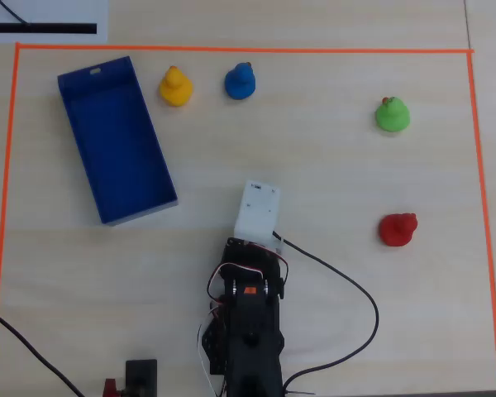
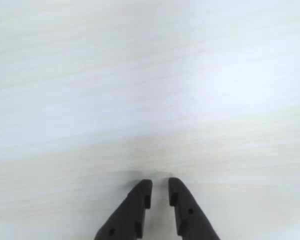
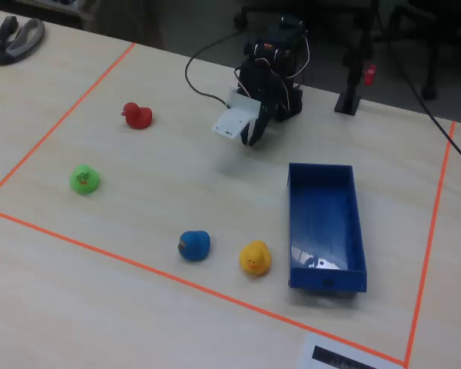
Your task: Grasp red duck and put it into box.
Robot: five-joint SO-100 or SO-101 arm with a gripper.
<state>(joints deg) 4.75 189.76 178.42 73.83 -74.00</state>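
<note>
Treat the task as not yet started: the red duck point(image 1: 398, 229) sits untouched on the table point(image 1: 331, 165), and the box point(image 1: 116, 137) holds nothing.

**Gripper.** In the wrist view, the gripper point(image 2: 160, 186) shows two dark fingertips point(image 2: 141, 192) with only a narrow gap between them. Nothing is held. Read the jaws as nearly closed and empty. The wrist view shows only bare table surface ahead; no duck is in its field.

**Target.** In the overhead view, the red duck stands at the right side of the orange tape border point(image 1: 231, 50), well apart from the arm point(image 1: 248, 322) and to its right. The green duck point(image 1: 392, 114) stands above it in that view, clear of it. In the fixed view, the red duck point(image 3: 137, 115) lies to the left of the arm.

**Destination.** The box lies at the upper left in the overhead view, on the opposite side of the arm from the red duck. The yellow duck point(image 1: 175, 86) stands just beside its upper right corner, and the blue duck point(image 1: 240, 81) is a little further right.

**Remaining steps, as judged.** You need to open the jaws, swing toward the red duck, descend and close on it, lift, carry it across to the box, and release it inside.
</note>
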